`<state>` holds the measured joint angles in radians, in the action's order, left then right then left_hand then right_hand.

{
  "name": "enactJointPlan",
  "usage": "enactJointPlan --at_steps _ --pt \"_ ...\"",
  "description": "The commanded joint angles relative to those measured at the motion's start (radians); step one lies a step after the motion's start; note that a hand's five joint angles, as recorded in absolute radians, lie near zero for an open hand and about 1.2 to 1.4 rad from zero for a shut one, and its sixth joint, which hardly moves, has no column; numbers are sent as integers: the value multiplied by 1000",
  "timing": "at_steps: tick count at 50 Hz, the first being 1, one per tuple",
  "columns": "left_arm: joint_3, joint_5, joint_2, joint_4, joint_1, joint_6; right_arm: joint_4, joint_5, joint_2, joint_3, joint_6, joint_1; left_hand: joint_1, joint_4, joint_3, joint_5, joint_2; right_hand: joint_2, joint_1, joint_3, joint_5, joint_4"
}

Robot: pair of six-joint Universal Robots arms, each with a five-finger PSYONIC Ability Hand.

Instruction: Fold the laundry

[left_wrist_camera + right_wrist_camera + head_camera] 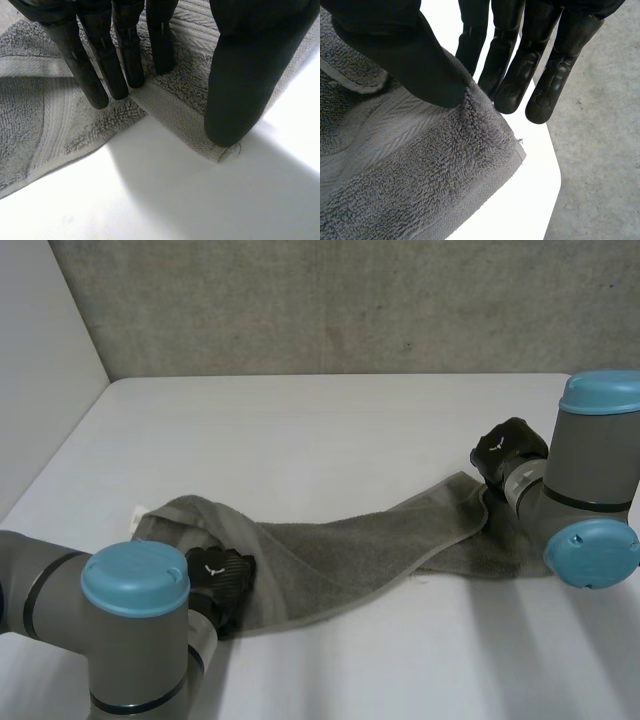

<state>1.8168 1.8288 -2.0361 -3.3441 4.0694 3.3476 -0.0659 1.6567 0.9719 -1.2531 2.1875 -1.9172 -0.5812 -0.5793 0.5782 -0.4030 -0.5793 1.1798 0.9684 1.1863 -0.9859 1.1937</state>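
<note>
A grey towel lies stretched in a long, loosely rumpled strip across the near part of a white table, with one robot hand at each of its ends.

The left robot hand rests on the towel's left end, where the cloth humps up in a fold. In the left wrist view this robot hand is open. Its straight fingers press down on the towel beside a pale woven hem, and its thumb tip sits on a corner of that hem, with bare table just beyond.

The right robot hand is at the towel's right end, where the cloth rises off the table toward it. In the right wrist view this robot hand appears closed in a pinch. The thumb digs into the towel close to a corner. The straight fingers reach past the towel's edge, over the table and grey floor.
</note>
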Motion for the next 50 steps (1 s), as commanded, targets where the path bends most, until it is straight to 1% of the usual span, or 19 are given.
enactJointPlan --at_steps 1,3,4,6,9,11,31,34,36,38,39,40,41,42,44,46,47,49,50 --pt "4 1 -9 -32 0 1 0 0 -4 0 0 0 -131 -133 134 -135 -133 217 428 210 -236 203" --pt "3 1 -9 -43 0 1 0 0 -4 -2 0 0 -277 -279 280 -281 -279 217 428 210 -236 203" --pt "3 1 -9 -43 0 1 0 0 -6 -2 0 -2 -278 -280 281 -282 -280 217 428 210 -236 203" --pt "4 3 -9 -61 2 1 0 0 -6 -2 0 -2 -486 -487 489 -489 -487 217 428 210 -236 203" --pt "7 4 -9 -72 2 1 0 0 -10 -2 0 -8 -589 -591 592 -593 -591 217 428 210 -236 203" --pt "9 6 -1 -95 2 0 0 0 -12 -2 0 -9 -814 -816 817 -818 -816 217 428 210 -236 203" --pt "-11 1 48 -109 29 1 -8 2 -1 -2 -2 -11 -815 -817 818 -819 -817 217 428 210 -236 203" --pt "-16 0 73 -81 59 4 -28 5 22 1 -17 -5 -815 -817 818 -819 -817 217 428 210 -236 203" --pt "-16 -3 108 -48 74 6 -53 5 52 -5 -37 0 -815 -817 818 -819 -817 217 428 210 -236 203" --pt "-34 -8 210 56 100 7 -95 3 93 -12 -61 3 -815 -817 818 -819 -817 217 428 210 -236 203" --pt "-34 -8 211 57 100 7 -153 3 131 -28 -84 3 -815 -817 818 -819 -817 217 428 210 -236 203" --pt "-51 -14 250 102 109 12 -153 3 131 -28 -84 3 -815 -817 818 -819 -817 217 428 210 -236 203" --pt "-71 -31 290 157 123 15 -219 3 166 -40 -104 4 -815 -817 818 -819 -817 217 428 210 -236 203" --pt "-71 -31 290 158 123 15 -283 3 191 -46 -117 10 -815 -817 818 -819 -817 217 428 210 -236 203" --pt "-88 -49 321 204 144 16 -334 0 206 -55 -115 21 -815 -817 818 -819 -817 217 428 210 -236 203" --pt "-106 -98 358 294 216 26 -385 -9 215 -66 -114 41 -815 -817 818 -819 -817 217 428 210 -236 203" --pt "-106 -98 358 295 217 26 -418 -14 221 -86 -114 58 -815 -817 818 -819 -817 217 428 210 -236 203" --pt "-97 -161 361 379 272 71 -439 -15 228 -112 -120 69 -815 -817 818 -819 -817 217 428 210 -236 203" --pt "-97 -161 361 379 272 72 -445 -18 241 -139 -121 72 -815 -817 818 -819 -817 217 428 210 -236 203"
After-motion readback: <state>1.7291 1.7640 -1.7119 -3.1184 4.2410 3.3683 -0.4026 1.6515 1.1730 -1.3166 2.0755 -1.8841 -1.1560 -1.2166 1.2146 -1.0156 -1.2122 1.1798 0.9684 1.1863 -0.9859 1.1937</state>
